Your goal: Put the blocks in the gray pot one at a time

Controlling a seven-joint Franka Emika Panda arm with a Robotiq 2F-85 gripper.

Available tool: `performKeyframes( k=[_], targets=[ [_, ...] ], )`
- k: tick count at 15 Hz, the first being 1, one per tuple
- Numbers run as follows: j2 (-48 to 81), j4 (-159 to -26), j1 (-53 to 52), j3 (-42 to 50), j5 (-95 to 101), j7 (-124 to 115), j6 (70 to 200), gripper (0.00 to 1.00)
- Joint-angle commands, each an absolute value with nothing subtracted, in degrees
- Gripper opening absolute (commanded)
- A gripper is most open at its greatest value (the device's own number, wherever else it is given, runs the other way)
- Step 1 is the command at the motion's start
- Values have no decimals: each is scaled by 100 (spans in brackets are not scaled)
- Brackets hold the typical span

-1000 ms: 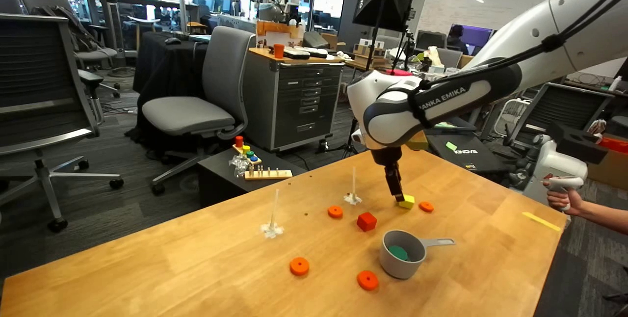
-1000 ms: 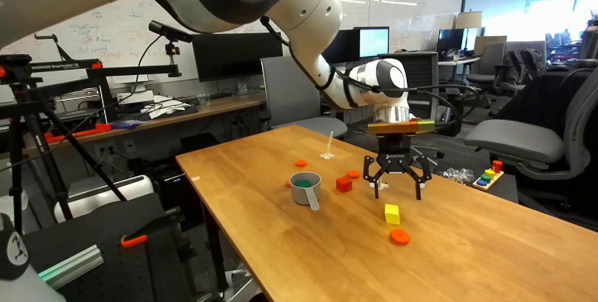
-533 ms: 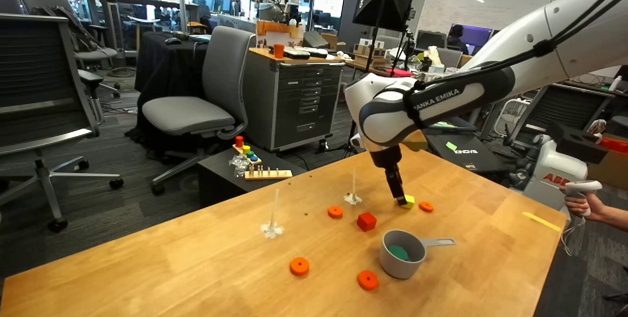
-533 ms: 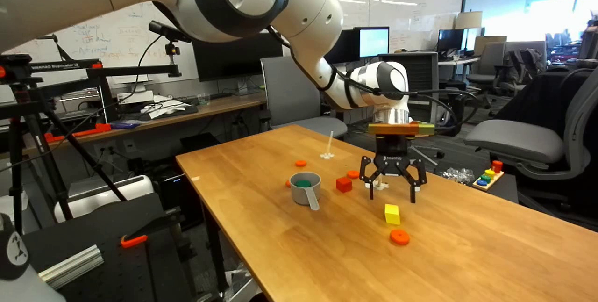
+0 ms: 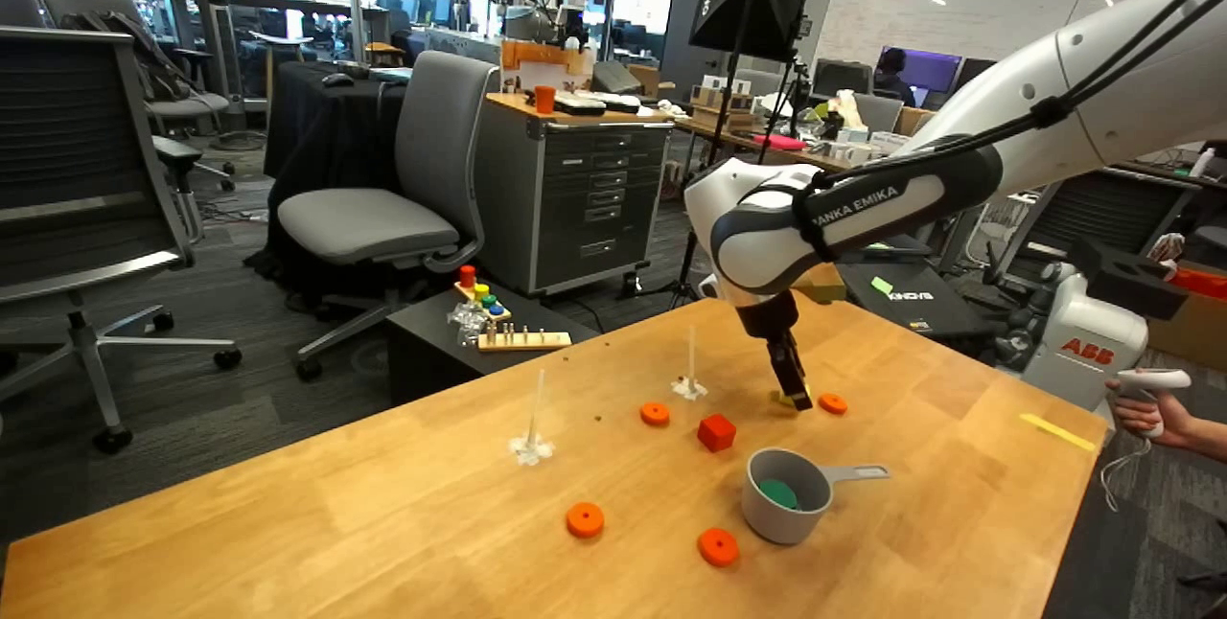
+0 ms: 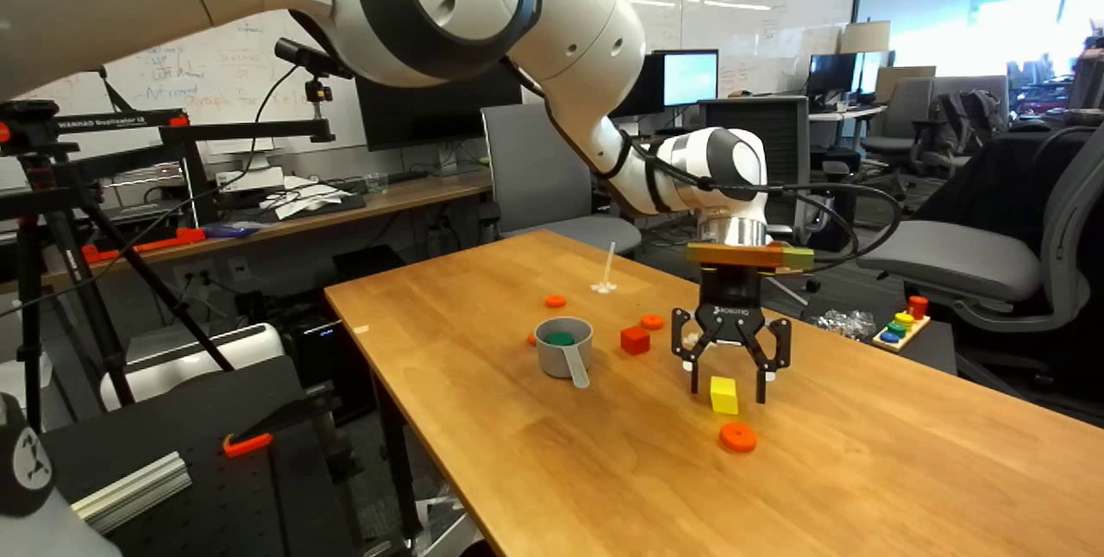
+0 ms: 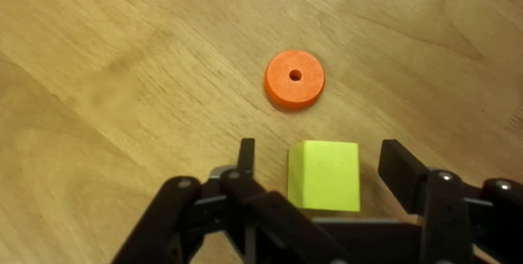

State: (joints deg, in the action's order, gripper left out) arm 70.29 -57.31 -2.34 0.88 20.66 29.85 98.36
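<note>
The yellow block (image 7: 327, 176) stands on the table between my open fingers, touching neither, in the wrist view. It shows in an exterior view (image 6: 724, 396) and is mostly hidden behind a finger in an exterior view (image 5: 781, 398). My gripper (image 6: 727, 394) is open and low over it, fingers pointing down. The gray pot (image 5: 786, 515) stands upright with a green piece (image 5: 777, 493) inside. A red block (image 5: 717, 433) sits between pot and gripper. Orange discs lie around: one (image 7: 294, 79) near the yellow block, others (image 5: 655, 414), (image 5: 585, 520), (image 5: 718, 547) farther off.
Two thin upright pegs (image 5: 538, 413) (image 5: 691, 360) are taped to the table. The pot's handle (image 5: 863, 472) sticks out over the table. A low black side table with peg toys (image 5: 522, 341) stands beyond the table edge. A person's hand holds a controller (image 5: 1145, 399).
My gripper has moved down and over the yellow block, its fingers now on either side of it. The fingers stay apart. The blocks and pot have not moved.
</note>
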Motion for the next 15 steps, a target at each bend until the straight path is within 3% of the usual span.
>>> performKeyframes(
  k=[1,6,15],
  targets=[
    [7191,-5505,-104,29,1951,3102,9781,49],
    [7181,-5482,-50,49,1957,3072,9794,12],
    [6431,-6346,-130,-87,1987,2902,10161,11]
  ],
)
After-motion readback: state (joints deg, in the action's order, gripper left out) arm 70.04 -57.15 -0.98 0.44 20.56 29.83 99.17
